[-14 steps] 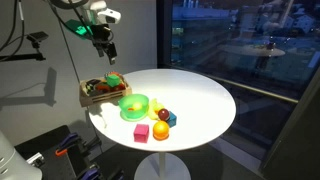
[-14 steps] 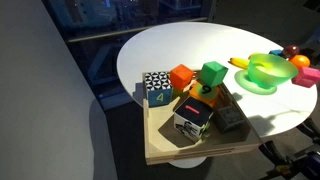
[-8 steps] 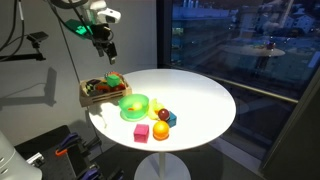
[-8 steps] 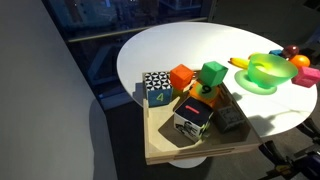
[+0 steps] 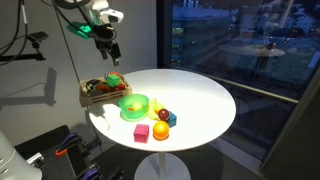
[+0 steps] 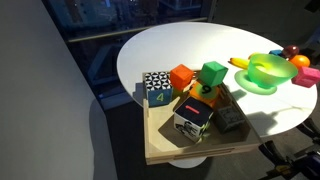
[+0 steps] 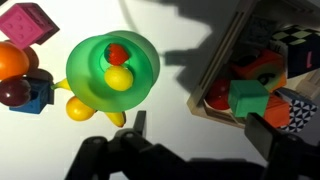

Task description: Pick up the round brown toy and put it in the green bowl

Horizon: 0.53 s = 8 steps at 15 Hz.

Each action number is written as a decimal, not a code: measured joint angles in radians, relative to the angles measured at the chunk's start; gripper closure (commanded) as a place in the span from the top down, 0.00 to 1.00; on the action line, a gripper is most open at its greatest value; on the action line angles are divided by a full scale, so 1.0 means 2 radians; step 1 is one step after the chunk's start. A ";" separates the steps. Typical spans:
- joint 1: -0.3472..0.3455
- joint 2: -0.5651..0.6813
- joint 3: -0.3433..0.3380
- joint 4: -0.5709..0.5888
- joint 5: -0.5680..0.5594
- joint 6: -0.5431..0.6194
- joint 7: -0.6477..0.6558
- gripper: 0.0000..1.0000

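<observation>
The round brown toy [image 7: 14, 92] lies on the white table at the left edge of the wrist view, next to a blue block [image 7: 40, 97] and below the orange round toy [image 7: 10, 60]. It also shows in an exterior view [image 5: 164, 115]. The green bowl [image 7: 80, 60] holds a small red piece and a yellow piece; it shows in both exterior views [image 5: 128, 113] [image 6: 255, 80]. My gripper [image 7: 205, 135] is open and empty, high above the table between the bowl and the wooden crate, and it shows in an exterior view [image 5: 113, 54].
A wooden crate [image 7: 235, 45] of blocks stands beside the bowl [image 5: 88, 97] [image 6: 165, 150]. A pink-red cube [image 7: 28, 22] and a yellow toy [image 7: 80, 108] lie near the bowl. The round table [image 5: 205, 100] ends close behind the toys.
My gripper has shifted slightly sideways. The toys, bowl and crate have not moved.
</observation>
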State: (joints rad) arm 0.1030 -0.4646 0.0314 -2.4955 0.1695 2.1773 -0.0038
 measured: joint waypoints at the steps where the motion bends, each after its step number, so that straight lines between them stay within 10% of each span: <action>1: -0.006 0.001 0.000 0.002 -0.009 0.000 0.000 1.00; 8: -0.051 0.039 -0.001 0.044 -0.074 0.001 0.011 1.00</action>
State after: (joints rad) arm 0.0008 -0.3871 0.0303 -2.4084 0.0207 2.1797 0.0172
